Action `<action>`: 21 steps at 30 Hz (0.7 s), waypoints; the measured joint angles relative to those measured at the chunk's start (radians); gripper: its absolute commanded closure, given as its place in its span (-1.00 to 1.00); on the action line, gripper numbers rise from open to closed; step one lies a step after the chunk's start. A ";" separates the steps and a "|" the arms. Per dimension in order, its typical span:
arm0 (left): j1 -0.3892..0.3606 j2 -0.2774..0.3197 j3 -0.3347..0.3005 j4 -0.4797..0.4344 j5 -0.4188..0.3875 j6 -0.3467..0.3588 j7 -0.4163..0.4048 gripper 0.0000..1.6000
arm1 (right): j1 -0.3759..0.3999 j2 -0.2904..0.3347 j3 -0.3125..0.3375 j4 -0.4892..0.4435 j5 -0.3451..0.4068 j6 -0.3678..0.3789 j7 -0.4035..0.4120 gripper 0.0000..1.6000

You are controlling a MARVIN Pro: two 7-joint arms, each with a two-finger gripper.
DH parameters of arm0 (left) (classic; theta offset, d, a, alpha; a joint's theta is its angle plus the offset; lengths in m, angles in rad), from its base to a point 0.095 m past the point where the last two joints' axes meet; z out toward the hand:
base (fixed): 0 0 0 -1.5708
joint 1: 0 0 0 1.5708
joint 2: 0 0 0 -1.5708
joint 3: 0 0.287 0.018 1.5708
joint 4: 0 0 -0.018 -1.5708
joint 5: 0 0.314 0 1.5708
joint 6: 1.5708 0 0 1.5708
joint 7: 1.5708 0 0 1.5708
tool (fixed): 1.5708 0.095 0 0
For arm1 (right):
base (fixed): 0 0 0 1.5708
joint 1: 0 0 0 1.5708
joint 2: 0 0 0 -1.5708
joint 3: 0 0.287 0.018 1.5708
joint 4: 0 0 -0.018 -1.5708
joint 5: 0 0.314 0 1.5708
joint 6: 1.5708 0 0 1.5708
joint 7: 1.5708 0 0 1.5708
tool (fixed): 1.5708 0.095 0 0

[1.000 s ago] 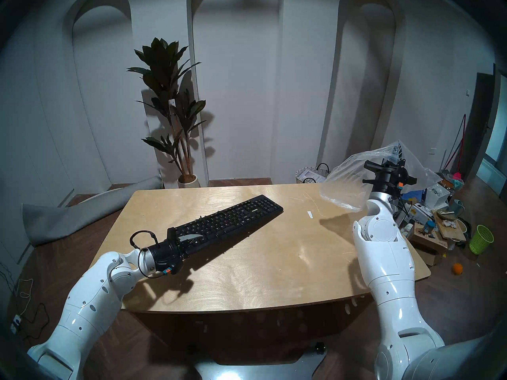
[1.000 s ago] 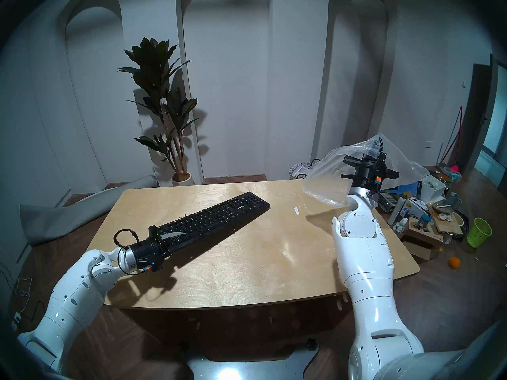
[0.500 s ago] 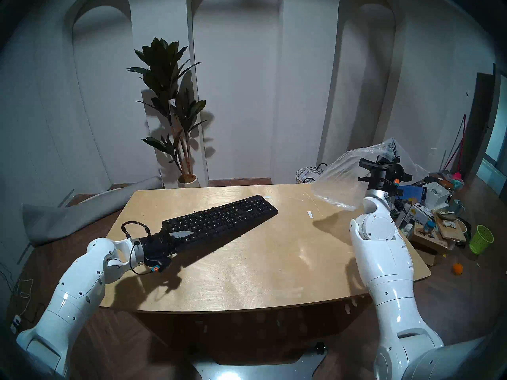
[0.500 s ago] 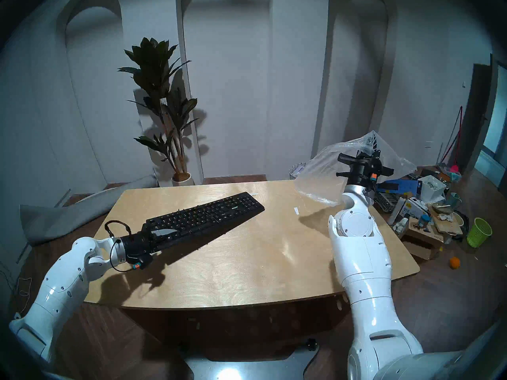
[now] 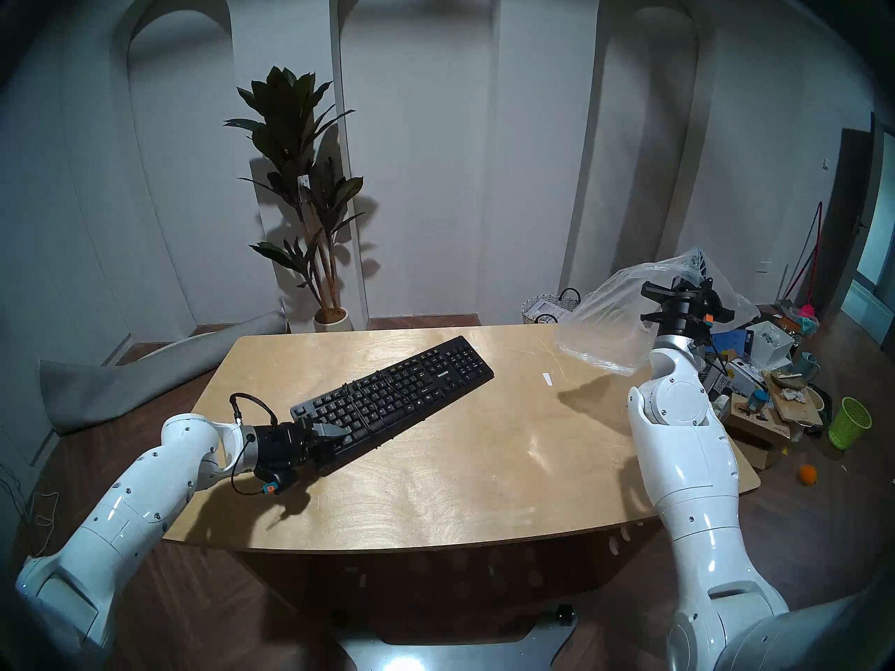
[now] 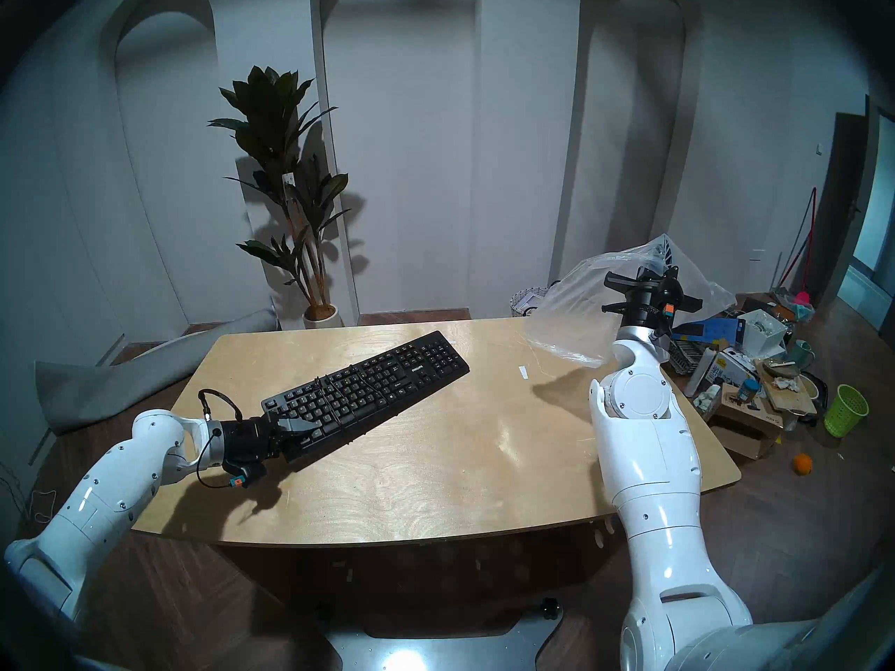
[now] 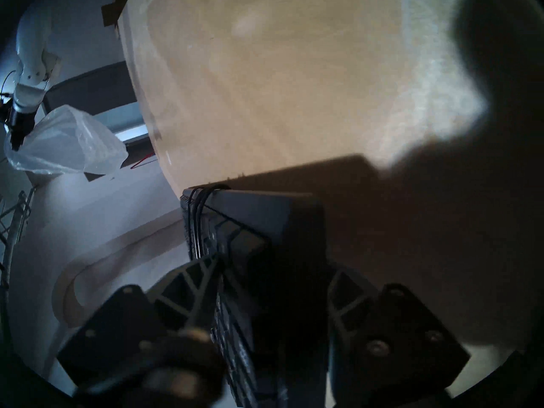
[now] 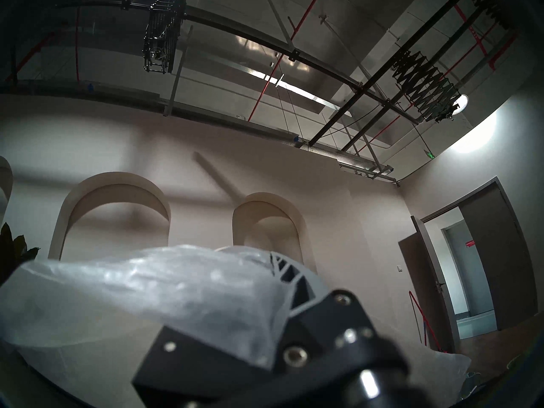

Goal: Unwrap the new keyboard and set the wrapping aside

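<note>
The black keyboard is held tilted over the wooden table, keys facing me, its thin cable wound around the middle. My left gripper is shut on the keyboard's near left end. The left wrist view shows the keyboard's edge between the fingers. My right gripper points upward above the table's far right corner, shut on the clear plastic wrapping, which hangs around it, clear of the table. The wrapping drapes over the right fingers; it also shows far off in the left wrist view.
A small white strip lies on the table right of the keyboard. Boxes and clutter, a green basket and a wicker basket stand on the floor to the right. A potted plant stands behind the table.
My left gripper has drawn back toward the table's left and rolled, turning the keyboard so its keys face me more. The right gripper with the wrapping has barely shifted.
</note>
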 measured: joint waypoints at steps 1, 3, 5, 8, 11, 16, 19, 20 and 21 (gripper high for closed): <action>-0.015 0.001 0.011 0.009 0.022 0.006 0.026 -1.00 | -0.001 0.002 0.001 -0.001 0.002 0.005 0.002 1.00; -0.029 0.003 0.022 0.019 0.042 0.011 0.050 -1.00 | -0.001 0.003 0.001 -0.001 0.004 0.009 0.004 1.00; -0.059 0.006 0.049 0.049 0.093 0.028 0.108 -1.00 | -0.002 0.005 0.001 -0.002 0.008 0.019 0.009 1.00; -0.083 0.008 0.072 0.075 0.135 0.044 0.157 -1.00 | -0.002 0.006 0.001 -0.002 0.012 0.027 0.013 1.00; -0.118 0.011 0.106 0.112 0.190 0.061 0.224 -1.00 | -0.002 0.008 0.001 -0.002 0.016 0.036 0.017 1.00; -0.174 0.029 0.169 0.143 0.281 0.065 0.302 -1.00 | 0.000 0.014 -0.008 0.001 0.015 0.048 0.029 1.00; -0.202 0.048 0.199 0.140 0.336 0.048 0.314 -1.00 | 0.001 0.021 -0.020 0.006 0.003 0.053 0.038 1.00; -0.221 0.067 0.211 0.137 0.378 0.024 0.311 -1.00 | 0.002 0.026 -0.028 0.011 -0.007 0.056 0.045 1.00; -0.232 0.078 0.214 0.136 0.401 0.007 0.303 -1.00 | 0.003 0.029 -0.033 0.014 -0.013 0.058 0.049 1.00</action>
